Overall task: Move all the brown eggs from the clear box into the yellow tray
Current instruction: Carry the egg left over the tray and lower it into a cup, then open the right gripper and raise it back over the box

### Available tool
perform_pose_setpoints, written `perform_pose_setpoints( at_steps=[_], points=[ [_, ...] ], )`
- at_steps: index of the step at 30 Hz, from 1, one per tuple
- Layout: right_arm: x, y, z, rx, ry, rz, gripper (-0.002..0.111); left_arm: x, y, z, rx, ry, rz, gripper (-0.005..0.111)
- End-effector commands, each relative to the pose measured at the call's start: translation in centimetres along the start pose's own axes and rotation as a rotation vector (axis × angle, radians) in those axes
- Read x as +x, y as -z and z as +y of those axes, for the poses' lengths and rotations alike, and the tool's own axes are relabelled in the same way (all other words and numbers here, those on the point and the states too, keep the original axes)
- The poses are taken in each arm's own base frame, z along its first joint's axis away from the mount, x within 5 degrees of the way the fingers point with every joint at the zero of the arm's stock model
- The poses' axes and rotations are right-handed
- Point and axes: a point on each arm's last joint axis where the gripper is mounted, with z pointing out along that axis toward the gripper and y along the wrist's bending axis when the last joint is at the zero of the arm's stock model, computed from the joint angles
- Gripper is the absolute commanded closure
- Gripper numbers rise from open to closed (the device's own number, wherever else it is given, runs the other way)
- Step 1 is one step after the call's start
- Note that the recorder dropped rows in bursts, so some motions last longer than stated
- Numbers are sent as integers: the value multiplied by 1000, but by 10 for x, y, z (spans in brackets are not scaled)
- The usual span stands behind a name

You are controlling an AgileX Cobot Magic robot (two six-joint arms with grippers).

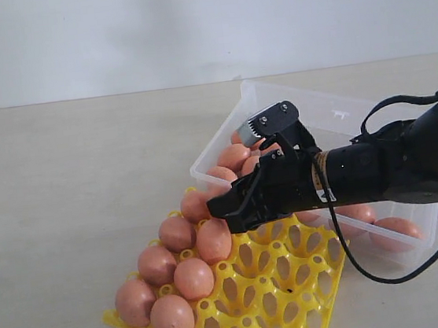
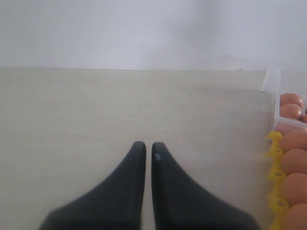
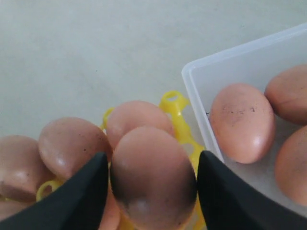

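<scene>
Left tool (image 2: 148, 146) closed; right tool (image 3: 152, 165) low, angled down.

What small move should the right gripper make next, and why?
Probably spread the jaws and lift straight up: the right gripper straddles a reddish-brown oval egg that looks seated in the bright yellow plastic egg tray, while more brown eggs wait in the clear plastic box.

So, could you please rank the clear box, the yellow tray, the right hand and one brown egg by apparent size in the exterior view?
1. clear box and yellow tray: look alike, and the frame crops the tray, so unranked.
2. right hand
3. brown egg, at the tray's near corner
</scene>
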Motion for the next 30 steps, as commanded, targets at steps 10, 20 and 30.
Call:
perform_pose_setpoints(
  at_steps=[10,20,30],
  points=[
    [-5,2,0,0,-10,-34,57,1,0,0,4,-3,-5,103],
    [-76,48,24,-5,80,-373,57,0,0,0,4,-3,-7,103],
    [-178,139,54,243,343,-584,57,0,0,0,4,-3,-7,103]
  ],
)
